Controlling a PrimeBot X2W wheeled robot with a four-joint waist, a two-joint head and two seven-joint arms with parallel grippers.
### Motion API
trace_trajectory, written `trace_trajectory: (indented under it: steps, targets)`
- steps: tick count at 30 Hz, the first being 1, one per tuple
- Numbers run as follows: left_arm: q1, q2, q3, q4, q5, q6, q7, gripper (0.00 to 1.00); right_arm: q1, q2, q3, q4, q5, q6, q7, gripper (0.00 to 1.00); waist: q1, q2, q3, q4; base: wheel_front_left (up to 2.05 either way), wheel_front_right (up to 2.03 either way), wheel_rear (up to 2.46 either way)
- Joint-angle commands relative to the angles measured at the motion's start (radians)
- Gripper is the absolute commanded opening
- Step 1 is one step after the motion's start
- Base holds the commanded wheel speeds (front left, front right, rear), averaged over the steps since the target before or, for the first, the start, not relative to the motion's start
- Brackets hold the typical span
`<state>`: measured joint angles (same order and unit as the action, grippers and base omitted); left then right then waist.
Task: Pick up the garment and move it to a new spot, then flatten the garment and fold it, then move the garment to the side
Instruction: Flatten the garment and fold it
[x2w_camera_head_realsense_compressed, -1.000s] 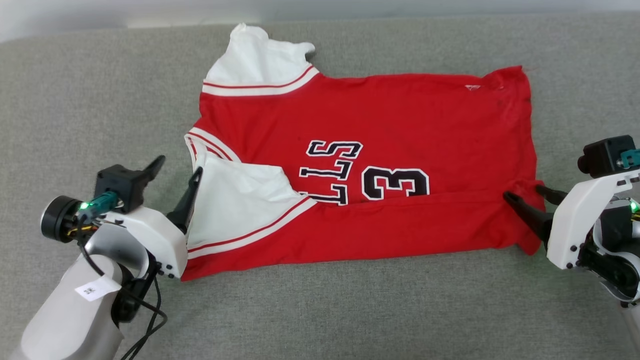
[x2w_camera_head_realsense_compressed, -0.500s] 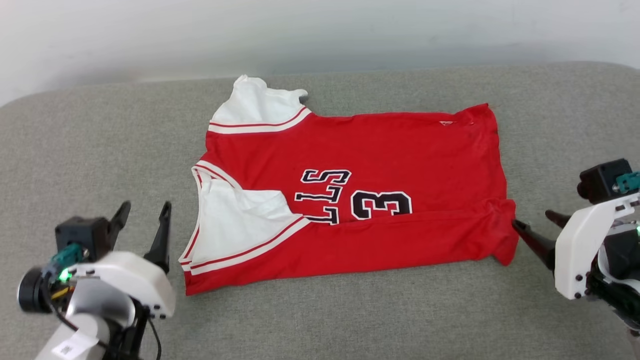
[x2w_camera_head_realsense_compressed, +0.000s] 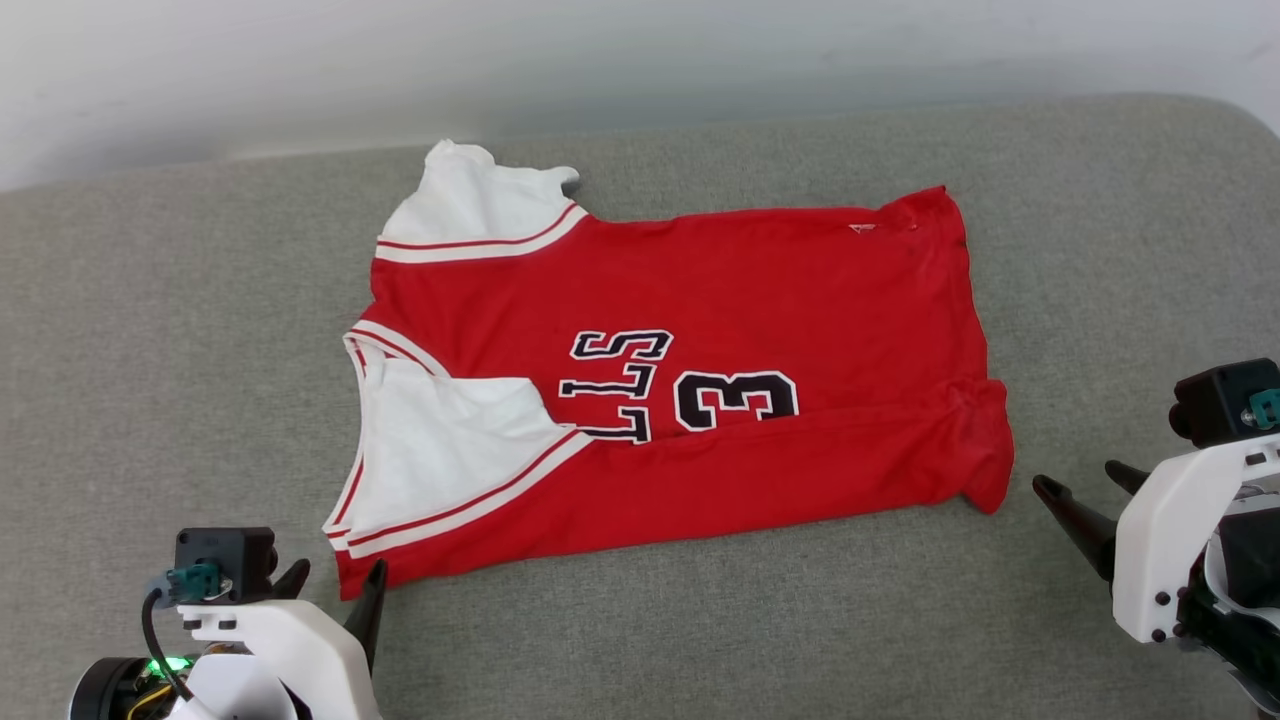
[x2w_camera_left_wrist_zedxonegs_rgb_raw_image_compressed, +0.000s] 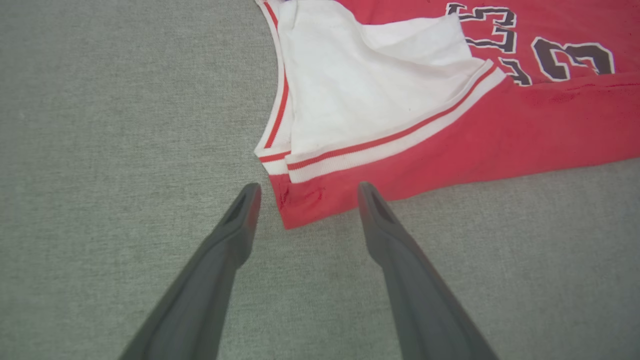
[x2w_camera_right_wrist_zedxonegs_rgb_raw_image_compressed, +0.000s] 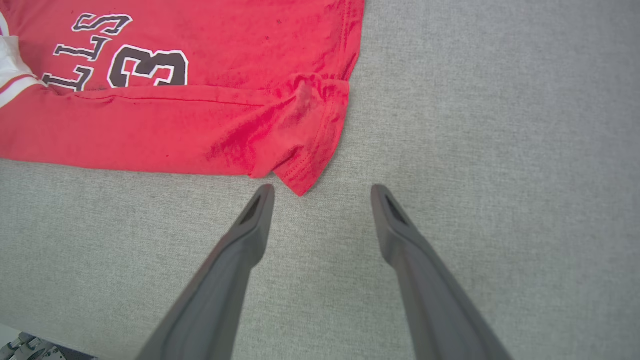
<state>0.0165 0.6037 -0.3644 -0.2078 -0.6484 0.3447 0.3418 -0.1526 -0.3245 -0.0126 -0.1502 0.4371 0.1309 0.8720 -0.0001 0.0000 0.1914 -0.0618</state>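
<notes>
The garment (x2w_camera_head_realsense_compressed: 700, 400), a red jersey with white sleeves, lies flat on the grey surface with its neck to the left. Its near long edge is folded up over the lower part of the black letters and the "3". One white sleeve (x2w_camera_head_realsense_compressed: 450, 450) rests on the front, and the other sticks out at the back left. My left gripper (x2w_camera_head_realsense_compressed: 338, 585) is open just short of the garment's near left corner (x2w_camera_left_wrist_zedxonegs_rgb_raw_image_compressed: 300, 205); in its wrist view the left gripper (x2w_camera_left_wrist_zedxonegs_rgb_raw_image_compressed: 308, 190) holds nothing. My right gripper (x2w_camera_head_realsense_compressed: 1078, 478) is open beside the hem corner (x2w_camera_right_wrist_zedxonegs_rgb_raw_image_compressed: 300, 180); that wrist view shows the right gripper (x2w_camera_right_wrist_zedxonegs_rgb_raw_image_compressed: 323, 190) holding nothing.
The grey fabric surface (x2w_camera_head_realsense_compressed: 700, 620) spreads out on all sides of the garment. A pale wall (x2w_camera_head_realsense_compressed: 600, 60) rises behind its rounded back edge.
The left gripper has moved toward the garment's near left corner, and the right has drawn back off the hem. The head camera has shifted. The garment lies as before.
</notes>
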Motion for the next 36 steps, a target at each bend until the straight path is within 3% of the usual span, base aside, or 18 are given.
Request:
trace_trajectory:
  steps: [1,8,17,18,19,20,26,36]
  targets:
    - [-0.001,0.001,0.000,-0.007,-0.007,0.000,0.008,1.00,0.012,0.011,-0.003,-0.010,-0.007,0.000,0.001,1.00,0.0001,0.0000,0.014,-0.006,0.00,0.00,0.00]
    - [-0.049,0.022,0.007,0.049,-0.012,-0.009,0.042,1.00,-0.008,0.024,-0.015,-0.041,-0.008,0.000,0.008,1.00,0.0001,0.0000,0.074,-0.020,0.00,0.00,0.00]
    - [-0.089,-0.001,-0.037,0.144,-0.057,-0.064,0.105,1.00,-0.038,0.017,-0.023,-0.061,-0.012,0.000,0.002,1.00,0.0001,0.0000,0.158,-0.025,0.00,0.00,0.00]
    - [-0.088,-0.007,-0.048,0.159,-0.064,-0.070,0.116,0.90,-0.041,0.015,-0.021,-0.063,-0.013,0.000,-0.001,1.00,0.0001,0.0000,0.163,-0.023,0.00,0.00,0.00]
    - [-0.087,-0.017,-0.056,0.172,-0.074,-0.078,0.120,0.17,-0.043,0.015,-0.020,-0.062,-0.014,0.000,-0.003,1.00,0.0001,0.0000,0.165,-0.021,0.00,0.00,0.00]
    - [-0.086,-0.025,-0.064,0.182,-0.081,-0.089,0.123,0.00,-0.046,0.014,-0.018,-0.061,-0.013,0.000,-0.007,1.00,0.0001,0.0000,0.166,-0.018,0.00,0.00,0.00]
    - [-0.112,-0.037,-0.064,0.191,-0.045,-0.094,0.053,0.00,-0.060,-0.020,-0.008,-0.047,-0.017,0.000,-0.002,1.00,0.0001,0.0000,0.144,0.013,0.00,0.00,0.00]
    - [-0.159,-0.025,-0.051,0.025,0.016,-0.079,-0.020,0.00,-0.097,-0.042,0.024,0.080,-0.060,0.000,0.050,1.00,0.0001,0.0000,0.120,0.075,0.00,0.00,0.00]
